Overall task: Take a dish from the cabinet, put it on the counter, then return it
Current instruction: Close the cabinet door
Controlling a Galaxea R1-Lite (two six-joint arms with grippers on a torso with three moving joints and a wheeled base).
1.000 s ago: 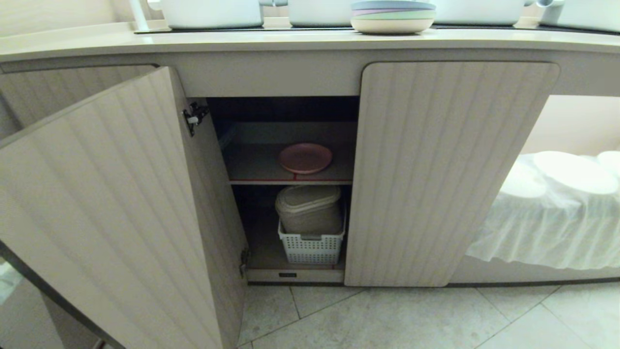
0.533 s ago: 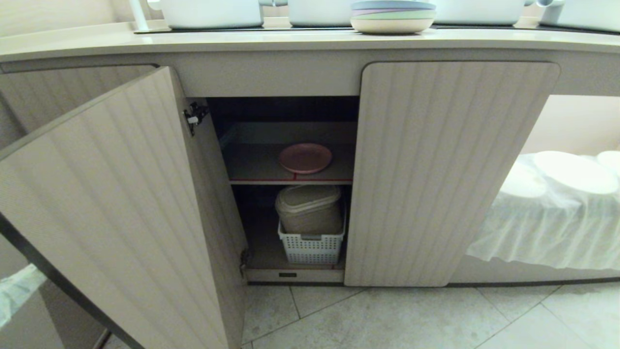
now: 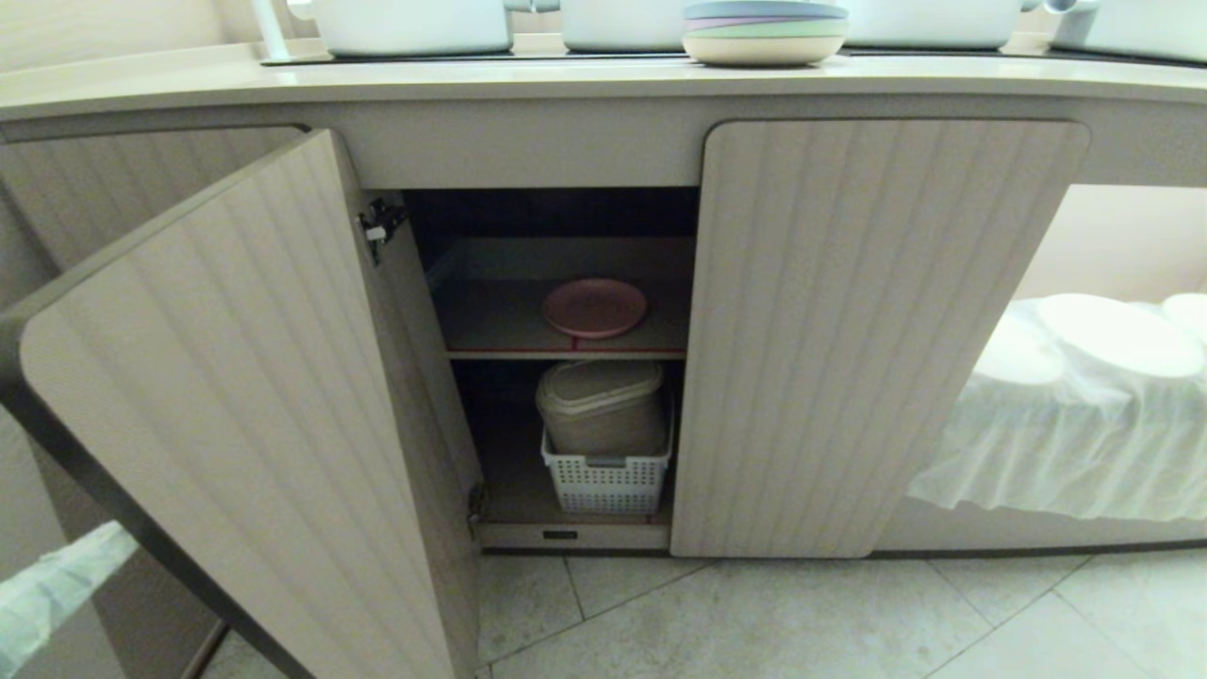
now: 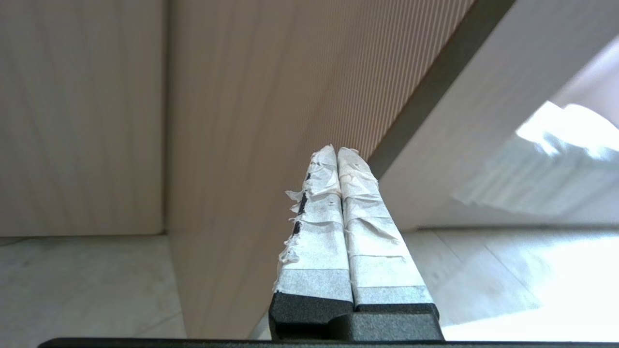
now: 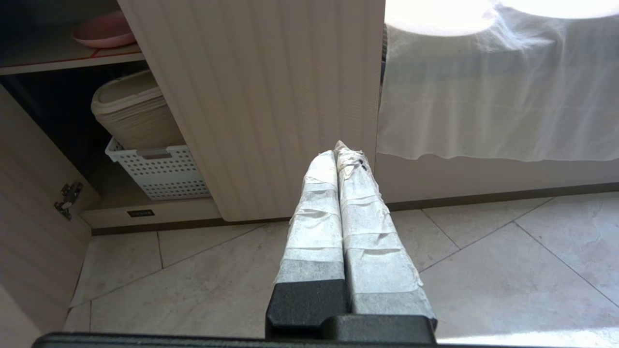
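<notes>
Inside, dish [image 3: 594, 307] on cabinet [image 3: 886, 321] shelf, well apart from closed left gripper [image 4: 337, 151].

Both the left gripper [image 4: 338, 150] and right gripper [image 5: 338, 147] have long fingers wrapped in wrinkled white tape, mounted on black bases.

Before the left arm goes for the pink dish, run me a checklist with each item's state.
1. Left cabinet door open: ok.
2. Pink dish in sight on the upper shelf, nothing on it: ok.
3. Left gripper open for a grasp: not ok, shut against the door's outer face.
4. Right gripper out of the way: ok, shut, low before the closed right door.
5. Counter landing spot: cannot tell.
</notes>
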